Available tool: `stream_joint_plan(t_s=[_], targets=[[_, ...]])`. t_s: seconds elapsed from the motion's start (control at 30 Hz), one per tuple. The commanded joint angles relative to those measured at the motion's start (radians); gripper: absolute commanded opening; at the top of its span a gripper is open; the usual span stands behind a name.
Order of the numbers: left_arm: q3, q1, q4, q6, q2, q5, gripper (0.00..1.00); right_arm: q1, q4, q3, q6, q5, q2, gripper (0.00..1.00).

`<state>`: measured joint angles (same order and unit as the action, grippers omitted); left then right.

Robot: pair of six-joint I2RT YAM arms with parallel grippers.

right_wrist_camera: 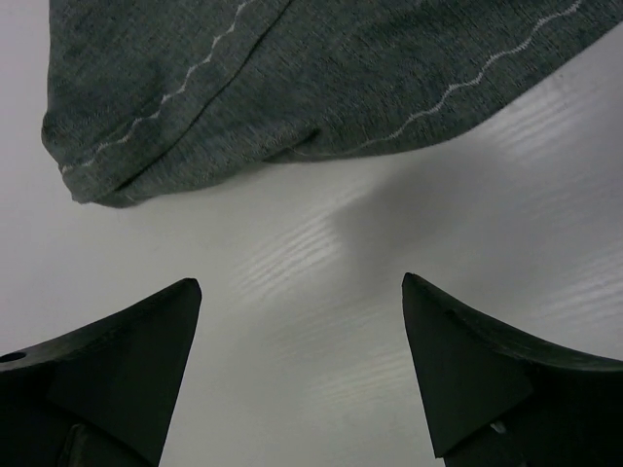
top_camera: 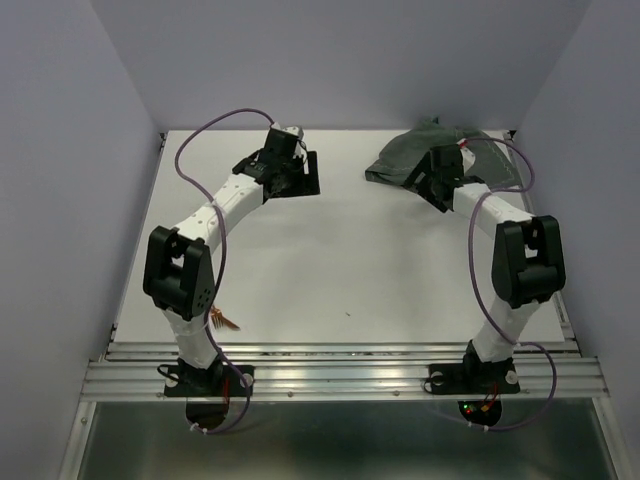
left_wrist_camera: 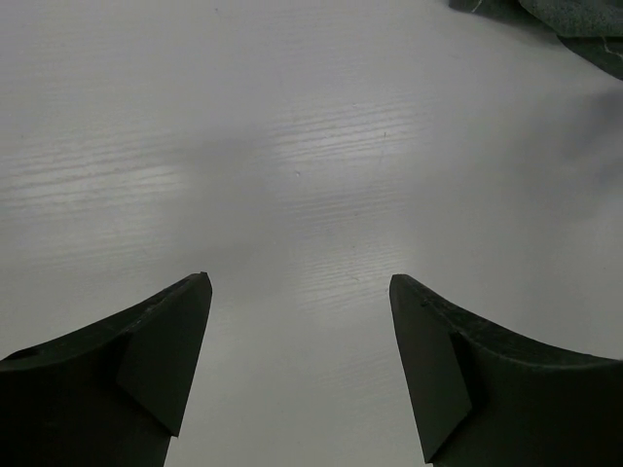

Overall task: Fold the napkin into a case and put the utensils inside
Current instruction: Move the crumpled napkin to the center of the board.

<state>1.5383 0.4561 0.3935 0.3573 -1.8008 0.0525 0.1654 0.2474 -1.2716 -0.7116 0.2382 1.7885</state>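
Napkin [top_camera: 412, 150], a grey-green soft cloth square with wavy pale stitching along its hems, lies rumpled in a heap at the far right corner of the white table [top_camera: 350, 260], not yet spread, let alone folded. The heap's long axis runs left to right along the far edge.

The black two-fingered right claw [right_wrist_camera: 300, 282] hangs just on the near side of it, fingers well apart and holding nothing, pointed at the cloth. In its wrist view a doubled, hemmed corner sits just ahead of the fingertips, toward the left of that view, with bare table between.

The black left claw [left_wrist_camera: 299, 277] is likewise spread wide and empty over bare table. The cloth lies off to its right, and only an edge shows in the corner of its view.

The right arm is plainly the nearer one. I'd judge the next move to be a short reach forward to pinch that corner and draw the cloth toward the middle. The thin copper-brown metal utensils [top_camera: 223, 320] lie well apart from the cloth, at the near left edge beside the left arm's base.
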Motion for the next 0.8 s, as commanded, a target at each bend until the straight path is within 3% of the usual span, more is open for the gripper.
stream_joint_plan(t_s=[0.0, 0.2, 0.27, 0.4, 0.47, 0.57, 0.77], targets=[[-0.026, -0.005, -0.007, -0.017, 0.096, -0.01, 0.86, -0.03, -0.089, -0.112, -0.074, -0.019, 0.104, 0.87], [-0.047, -0.004, 0.007, -0.024, 0.116, -0.009, 0.86, -0.04, -0.082, -0.308, -0.107, -0.043, 0.309, 0.77], [-0.055, -0.004, 0.005, -0.027, 0.124, -0.013, 0.86, -0.04, -0.073, -0.342, -0.124, -0.043, 0.34, 0.64], [-0.078, -0.005, 0.007, -0.035, 0.15, -0.025, 0.87, -0.04, -0.143, -0.257, -0.14, -0.051, 0.312, 0.18], [-0.083, -0.005, 0.008, -0.043, 0.153, -0.004, 0.89, -0.04, -0.172, -0.223, -0.126, -0.069, 0.275, 0.04], [-0.049, -0.004, 0.05, -0.057, 0.15, 0.039, 0.91, -0.04, -0.178, -0.125, -0.114, -0.115, 0.22, 0.01], [-0.012, -0.005, 0.067, -0.072, 0.158, 0.043, 0.92, 0.06, -0.177, 0.216, -0.114, -0.169, -0.061, 0.01]])
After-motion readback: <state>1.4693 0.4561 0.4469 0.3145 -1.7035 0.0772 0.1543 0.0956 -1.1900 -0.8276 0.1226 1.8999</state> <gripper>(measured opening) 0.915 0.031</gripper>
